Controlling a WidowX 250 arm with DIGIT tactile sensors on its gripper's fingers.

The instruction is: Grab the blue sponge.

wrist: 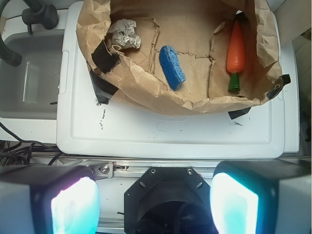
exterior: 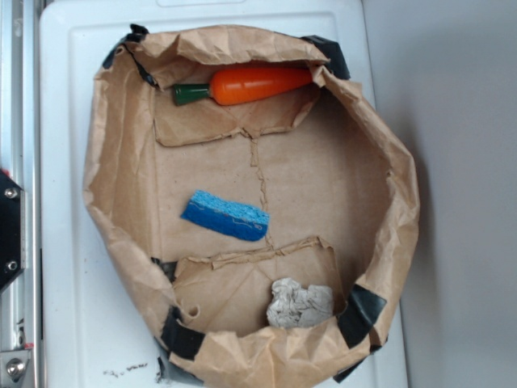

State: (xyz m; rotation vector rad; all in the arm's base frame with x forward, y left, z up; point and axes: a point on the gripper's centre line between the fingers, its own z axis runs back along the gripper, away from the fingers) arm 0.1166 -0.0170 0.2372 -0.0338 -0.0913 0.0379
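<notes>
Wide apart and empty, the jaws show only in the wrist view, where the two glowing pads (wrist: 75, 207) sit at the bottom edge with the black mount between them. They hang outside the paper bag, over the metal rail (wrist: 112, 168) at the near edge of the white lid (wrist: 170, 136) that serves as the bench.

A blue sponge (exterior: 225, 214) lies flat on the floor of the brown paper bag (exterior: 113, 194), roughly in the middle and slightly toward one side, light porous face up with the darker blue layer showing along one long edge. It touches nothing else.

An orange toy carrot (exterior: 250, 84) with a green stem rests at one end of the bag, partly tucked under the folded rim. At the opposite end a crumpled grey-white paper ball (exterior: 300, 304) sits against the wall. Both are well apart from the sponge.

The bag's rolled, crinkled wall rises all around the sponge, with patches of black tape (exterior: 362, 311) on the rim. In the wrist view that wall stands between the jaws and the sponge. A grey tub (wrist: 29, 73) lies beside the lid.
</notes>
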